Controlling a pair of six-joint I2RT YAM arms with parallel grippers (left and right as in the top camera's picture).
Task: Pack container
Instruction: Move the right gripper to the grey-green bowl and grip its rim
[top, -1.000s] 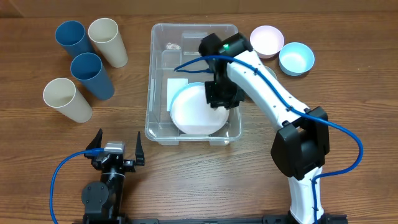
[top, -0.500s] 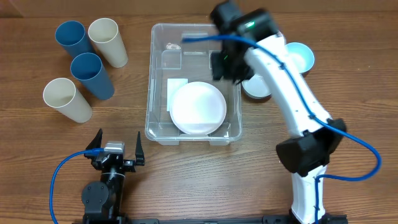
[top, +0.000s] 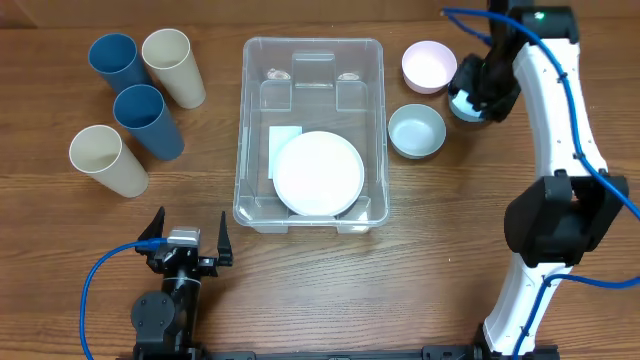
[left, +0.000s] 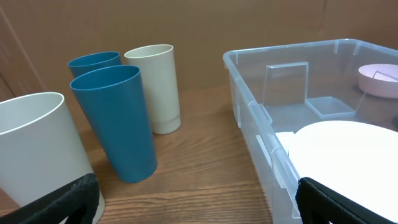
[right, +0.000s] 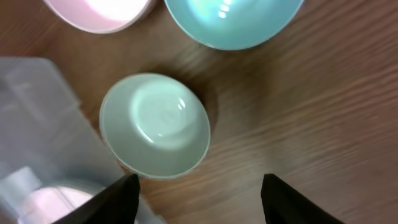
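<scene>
In the middle of the frame, our container (top: 312, 60) holds only a plate (top: 318, 173). Three bowls (top: 416, 131) at upper right and four cups (top: 148, 120) at upper left wait outside. Our right gripper (right: 199, 183), over the bowls, and left gripper (top: 186, 226), at lower left, are spread apart, empty.

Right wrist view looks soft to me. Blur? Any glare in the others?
Right wrist: soft all over, likely motion blur; bright glints on the blue bowl and green bowl. Overhead: sharp, evenly lit, faint reflections on the container. Left wrist: blue cup crisp, mild sheen on the container wall.
</scene>
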